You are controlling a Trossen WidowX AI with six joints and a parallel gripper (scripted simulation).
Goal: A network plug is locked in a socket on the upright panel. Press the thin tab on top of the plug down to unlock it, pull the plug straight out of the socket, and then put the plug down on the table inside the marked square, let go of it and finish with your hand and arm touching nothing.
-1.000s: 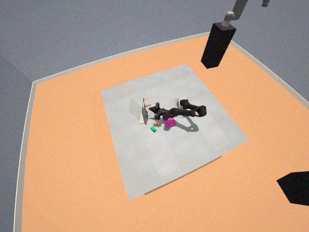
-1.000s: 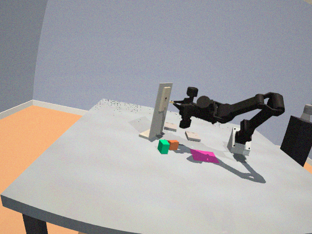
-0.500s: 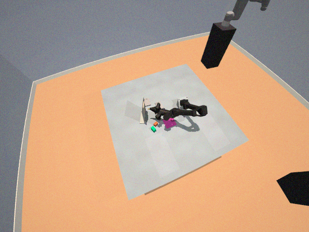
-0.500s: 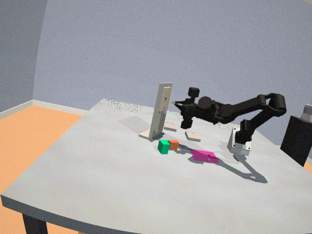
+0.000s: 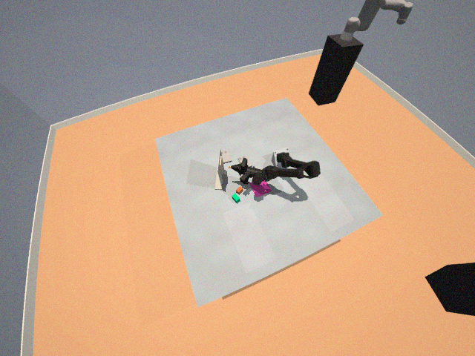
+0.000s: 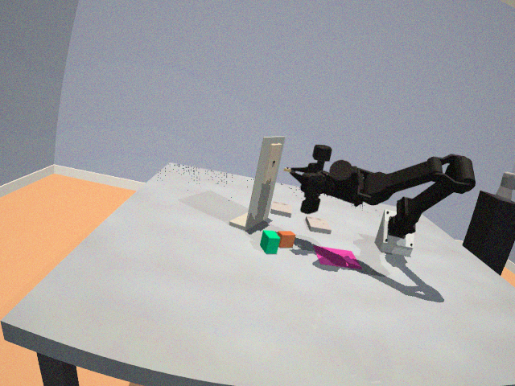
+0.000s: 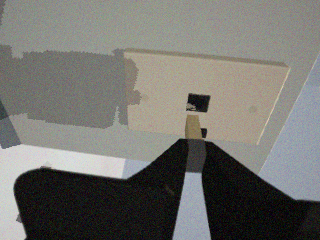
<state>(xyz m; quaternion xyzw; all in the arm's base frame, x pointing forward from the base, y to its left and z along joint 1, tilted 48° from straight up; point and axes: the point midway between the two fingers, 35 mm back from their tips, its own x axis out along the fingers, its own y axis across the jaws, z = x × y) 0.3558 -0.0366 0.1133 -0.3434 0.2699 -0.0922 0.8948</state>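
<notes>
With open space before the panel (image 5: 220, 172) (image 6: 264, 186) (image 7: 75, 30), the claw (image 5: 233, 167) (image 6: 292, 170) (image 7: 194, 148) grips the plug (image 5: 229, 167) (image 6: 286, 169) (image 7: 193, 127).

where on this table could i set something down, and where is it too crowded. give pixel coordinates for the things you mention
Bare table stretches from the green block (image 5: 235, 198) (image 6: 270, 242) and magenta square (image 5: 257, 189) (image 6: 332, 257) to the near edge in the exterior view. It's crowded between the upright panel (image 5: 220, 174) (image 6: 258, 186) and the arm's base (image 6: 401, 245).
</notes>
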